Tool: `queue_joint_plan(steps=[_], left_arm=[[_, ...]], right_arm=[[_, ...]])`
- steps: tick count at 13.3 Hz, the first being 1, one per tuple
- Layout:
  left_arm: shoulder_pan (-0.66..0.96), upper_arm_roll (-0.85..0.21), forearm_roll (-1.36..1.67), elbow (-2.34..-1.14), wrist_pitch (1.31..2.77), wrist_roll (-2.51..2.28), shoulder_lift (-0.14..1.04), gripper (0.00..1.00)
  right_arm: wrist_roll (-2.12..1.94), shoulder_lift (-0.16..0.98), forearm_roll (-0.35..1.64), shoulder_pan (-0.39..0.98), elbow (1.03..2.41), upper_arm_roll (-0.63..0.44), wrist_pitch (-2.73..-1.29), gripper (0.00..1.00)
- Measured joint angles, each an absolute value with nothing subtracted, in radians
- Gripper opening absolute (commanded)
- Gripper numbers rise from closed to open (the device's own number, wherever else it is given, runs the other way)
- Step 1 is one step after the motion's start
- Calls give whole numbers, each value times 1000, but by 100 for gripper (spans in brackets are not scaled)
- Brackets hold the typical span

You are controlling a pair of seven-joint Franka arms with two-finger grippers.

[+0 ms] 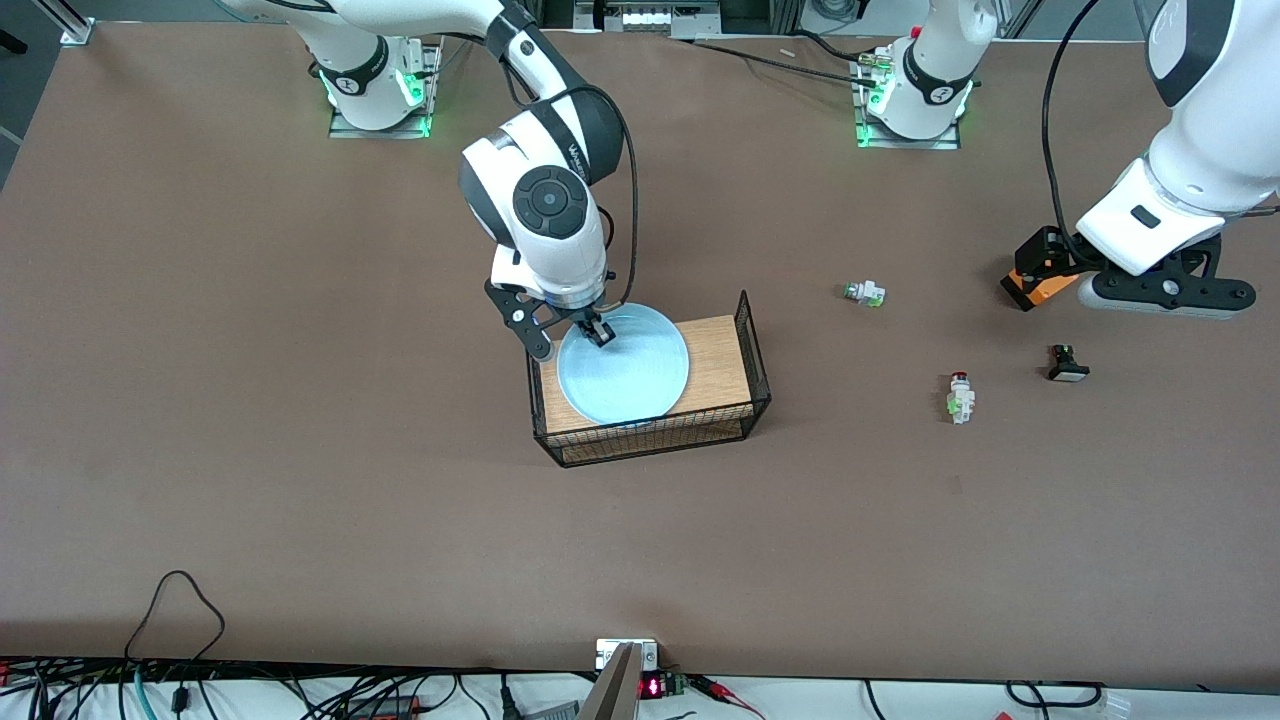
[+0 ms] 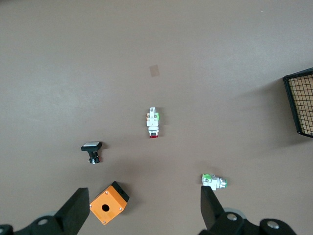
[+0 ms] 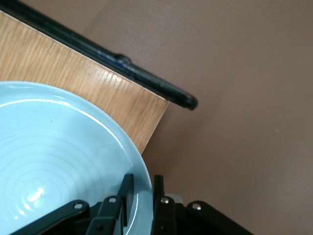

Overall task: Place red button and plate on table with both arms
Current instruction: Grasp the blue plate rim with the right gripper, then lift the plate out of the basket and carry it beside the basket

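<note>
The right arm reaches down from its base with the wrist pointing straight down over the rack (image 1: 715,385), and the right gripper (image 1: 598,331) sits at the rim of the plate (image 1: 625,370), at the edge facing the robots' bases. In the right wrist view its 2 fingers (image 3: 126,192) straddle the plate's rim, 1 inside and 1 outside, the jaws drawn narrow around it, though whether they already pinch it is not clear. The pale blue plate lies flat on the rack's wooden top. The left arm waits toward its own end of the worktop (image 1: 300,480), its wrist bent so the left gripper (image 2: 142,210) hangs with jaws wide open and empty over an orange box (image 2: 109,202). The red button (image 1: 960,397) lies on the worktop, nearer the front camera than the green-ended switch (image 1: 865,293) and beside the black switch (image 1: 1067,363).
</note>
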State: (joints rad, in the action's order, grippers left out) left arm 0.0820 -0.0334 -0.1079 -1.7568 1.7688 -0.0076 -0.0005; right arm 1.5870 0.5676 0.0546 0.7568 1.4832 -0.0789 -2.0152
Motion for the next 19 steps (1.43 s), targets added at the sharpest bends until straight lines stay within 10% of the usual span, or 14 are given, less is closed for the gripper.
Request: queue_joint_plan(steps=[4, 19], left_arm=[[82, -33, -108, -1757, 1768, -8, 0, 100], [83, -33, -108, -1755, 1749, -8, -1, 100]], right_arm=[[1587, 566, 55, 757, 1482, -79, -2015, 0], [1588, 433, 143, 747, 1423, -91, -1838, 0]])
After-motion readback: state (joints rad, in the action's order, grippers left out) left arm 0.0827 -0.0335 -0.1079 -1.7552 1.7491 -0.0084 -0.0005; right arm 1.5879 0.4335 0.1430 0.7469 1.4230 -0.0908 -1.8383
